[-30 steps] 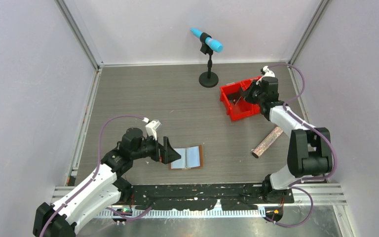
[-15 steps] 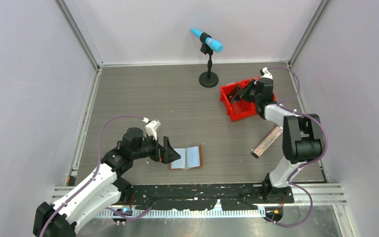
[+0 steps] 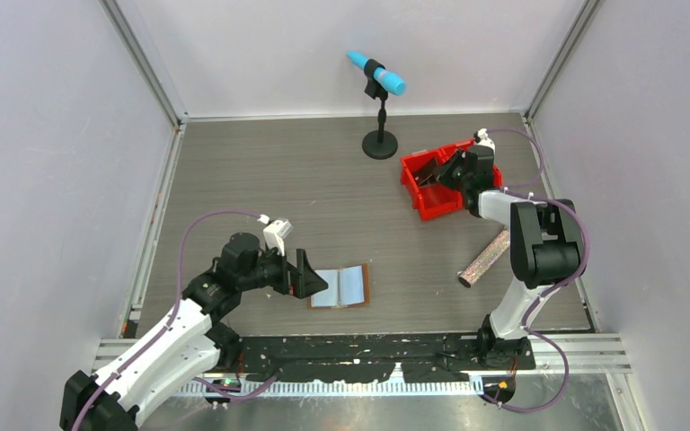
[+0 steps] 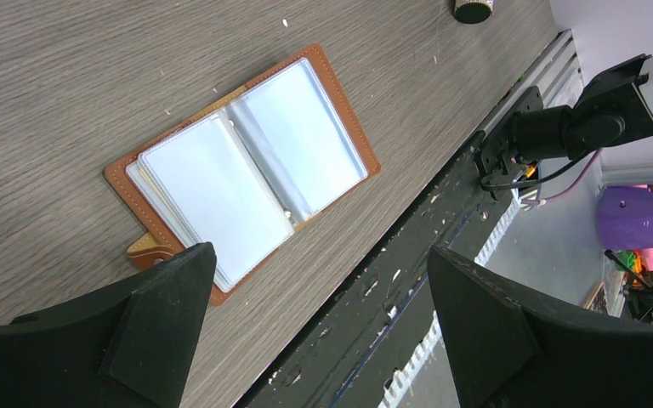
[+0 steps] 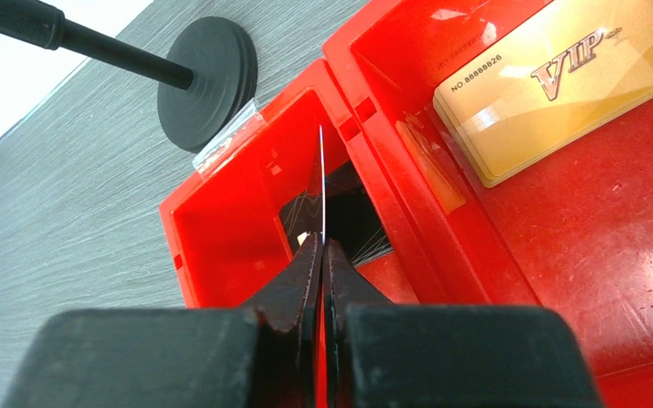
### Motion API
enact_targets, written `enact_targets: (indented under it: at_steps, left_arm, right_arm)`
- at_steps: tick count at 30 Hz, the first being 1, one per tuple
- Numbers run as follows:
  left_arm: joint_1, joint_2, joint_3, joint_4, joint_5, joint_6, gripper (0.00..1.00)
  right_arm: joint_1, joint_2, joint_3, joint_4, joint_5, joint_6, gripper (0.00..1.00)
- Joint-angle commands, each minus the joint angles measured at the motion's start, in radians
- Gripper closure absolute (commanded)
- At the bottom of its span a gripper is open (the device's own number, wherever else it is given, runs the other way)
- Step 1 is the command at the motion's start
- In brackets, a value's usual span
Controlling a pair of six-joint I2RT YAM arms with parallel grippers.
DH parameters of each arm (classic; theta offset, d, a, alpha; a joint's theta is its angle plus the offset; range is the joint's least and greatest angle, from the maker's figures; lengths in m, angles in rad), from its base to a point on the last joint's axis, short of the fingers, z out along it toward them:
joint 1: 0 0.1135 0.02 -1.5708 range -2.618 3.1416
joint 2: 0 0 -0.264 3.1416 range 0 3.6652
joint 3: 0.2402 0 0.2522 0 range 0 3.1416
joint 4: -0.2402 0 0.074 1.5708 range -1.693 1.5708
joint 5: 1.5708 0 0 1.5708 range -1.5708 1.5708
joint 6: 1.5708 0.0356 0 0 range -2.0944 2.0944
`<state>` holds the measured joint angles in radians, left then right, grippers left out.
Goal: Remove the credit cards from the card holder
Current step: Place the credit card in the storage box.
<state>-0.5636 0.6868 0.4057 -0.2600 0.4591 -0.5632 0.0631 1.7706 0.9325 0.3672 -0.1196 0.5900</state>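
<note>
The brown card holder (image 3: 341, 286) lies open on the table near the front edge, its pale sleeves up (image 4: 247, 161). My left gripper (image 3: 310, 274) hovers just left of it, open and empty (image 4: 320, 251). My right gripper (image 3: 446, 172) reaches into the red bin (image 3: 431, 205) at the back right. It is shut on a thin card (image 5: 321, 183) seen edge-on, standing upright over the bin's left compartment (image 5: 221, 221), fingertips (image 5: 323, 242) pressed together on it. A gold VIP credit card (image 5: 553, 85) lies flat in the bin's right compartment.
A microphone stand (image 3: 379, 144) with a blue head stands left of the bin, its round base (image 5: 208, 81) close to the bin's corner. A glittery tube (image 3: 487, 258) lies on the table in front of the bin. Grey walls enclose the table.
My right arm's elbow has swung up and back, and its gripper has shifted slightly left over the bin with the card. The left arm and card holder have not moved.
</note>
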Motion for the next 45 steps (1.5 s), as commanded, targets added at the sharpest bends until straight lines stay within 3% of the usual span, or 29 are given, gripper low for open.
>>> enact_targets:
  at_steps: [1, 15, 33, 45]
  left_arm:
    - [-0.005, -0.013, 0.037, 0.000, -0.007, 0.015, 0.01]
    - [-0.005, -0.022, 0.034, -0.005, -0.019, 0.006, 0.01]
    - [-0.005, -0.029, 0.028, -0.011, -0.041, -0.018, 0.01]
    - [-0.005, -0.034, 0.047, -0.077, -0.123, -0.034, 0.01]
  right_arm:
    - [-0.002, 0.010, -0.001, 0.043, 0.025, 0.011, 0.94]
    - [-0.002, 0.029, 0.025, -0.021, 0.041, 0.004, 0.84]
    - [0.000, 0.009, 0.039, -0.065, 0.043, -0.007, 0.79]
    - [0.000, -0.041, 0.152, -0.233, 0.059, -0.066, 0.69]
